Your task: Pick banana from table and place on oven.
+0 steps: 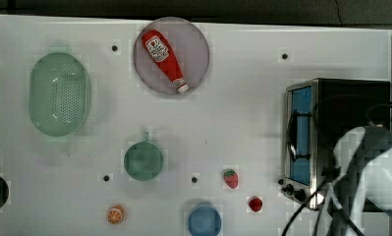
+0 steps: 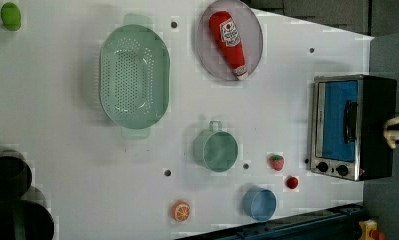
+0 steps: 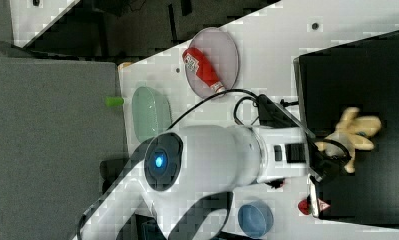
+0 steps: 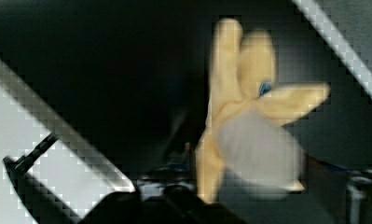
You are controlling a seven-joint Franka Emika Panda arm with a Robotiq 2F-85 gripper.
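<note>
One banana [image 3: 356,131], pale yellow with peel flaps splayed, lies over the black top of the oven [image 3: 377,65]; the jaws [image 3: 332,162] hang just beside its stem end, toward the oven's front edge; whether they are open or closed on the fruit I cannot tell, since the wrist view is blurred; the oven stands at one end of the white desk [image 1: 242,118].

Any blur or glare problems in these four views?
Wrist view: banana soft and smeared against dark oven top. Top view: arm blocky near the image's lower right. Left view: table evenly lit, faint shadows. Right view: no obvious glare.
</note>
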